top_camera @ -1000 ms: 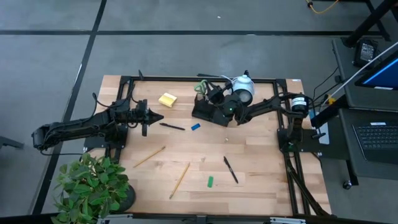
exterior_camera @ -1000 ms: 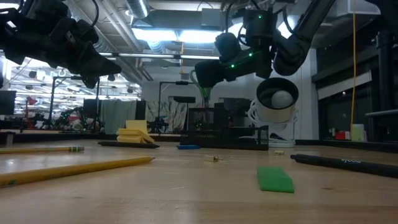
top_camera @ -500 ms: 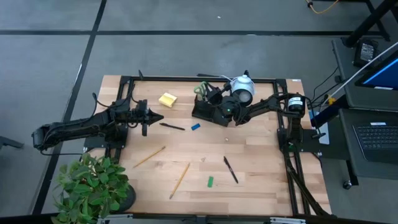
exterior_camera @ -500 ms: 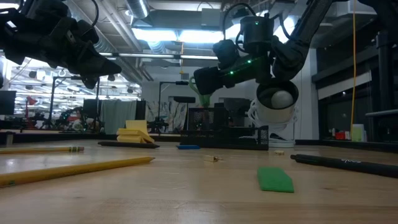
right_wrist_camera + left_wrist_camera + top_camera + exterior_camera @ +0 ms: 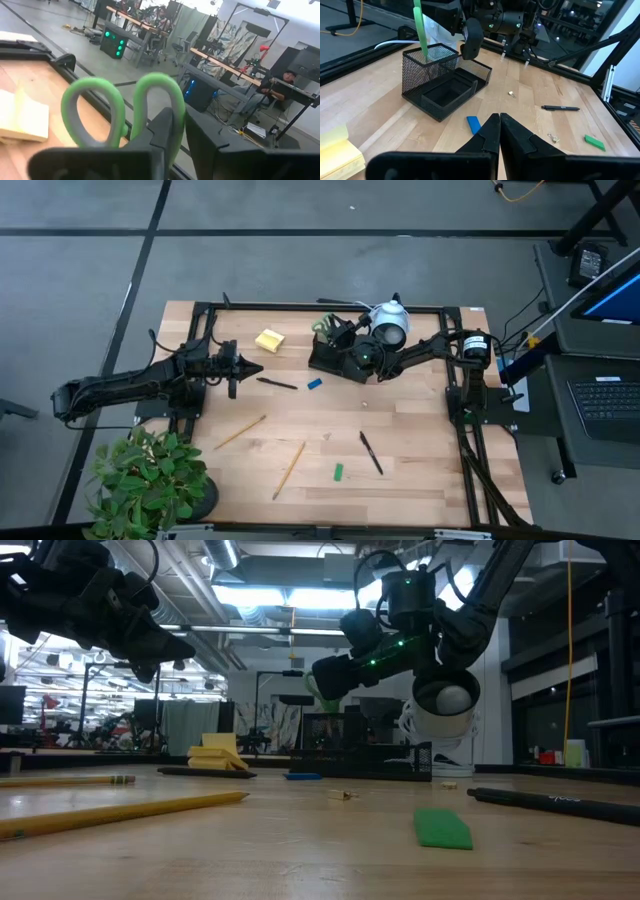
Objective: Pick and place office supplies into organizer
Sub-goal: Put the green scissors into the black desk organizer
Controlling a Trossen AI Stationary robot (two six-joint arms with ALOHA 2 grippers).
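Right jaws (image 5: 338,332): above the tall back section of the organizer (image 5: 334,358), a narrow gap between the fingers; whether they grip the scissors (image 5: 122,107) cannot be told.
Scissors: green handles right at the right jaws, blades pointing down into the organizer's mesh back section.
Left jaws (image 5: 252,368): shut on nothing, hovering over the table (image 5: 420,450), well apart from the organizer.
Sticky-note pad (image 5: 269,340): on the table just beyond the left jaws.
Black pen (image 5: 276,383) and blue piece (image 5: 314,383): just ahead of the left jaws.
Pencils (image 5: 240,431), second pen (image 5: 371,452), green piece (image 5: 338,472): on the table, far from both jaws.
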